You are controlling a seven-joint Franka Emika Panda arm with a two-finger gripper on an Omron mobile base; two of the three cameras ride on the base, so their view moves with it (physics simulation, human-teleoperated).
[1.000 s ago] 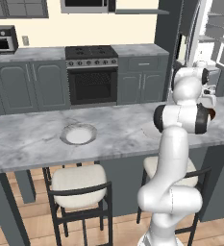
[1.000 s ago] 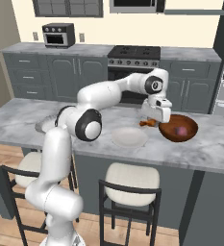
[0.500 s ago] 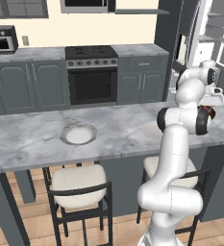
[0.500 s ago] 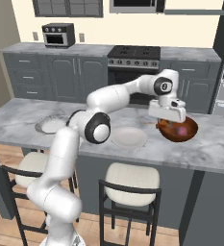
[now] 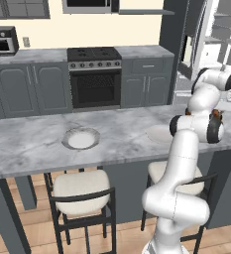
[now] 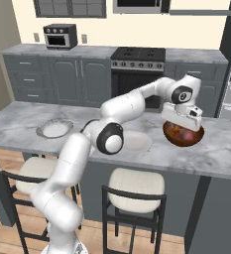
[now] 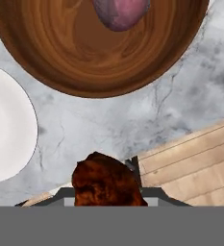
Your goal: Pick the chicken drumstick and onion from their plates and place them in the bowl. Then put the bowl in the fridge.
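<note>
Carrying the chicken drumstick (image 7: 105,181) clamped between its jaws, the gripper (image 6: 182,120) hangs short of the near rim of the bowl (image 6: 184,134), which sits on the right part of the marble counter (image 6: 18,124). The onion (image 7: 121,11) already lies inside the bowl, so by my reading one pick is finished and the second is close to its drop; releasing the drumstick and then moving the bowl to the fridge (image 5: 221,44) are left. Both plates are bare: the pale plate (image 6: 135,142) lies just left of the bowl, the grey-rimmed plate (image 6: 53,129) well apart at the far left. The hand sits near the counter's near edge, with wooden floor (image 7: 190,163) showing past it, so the drumstick probably needs to travel farther to get over the bowl before letting go. Open counter lies right of the bowl, toward the fridge.
</note>
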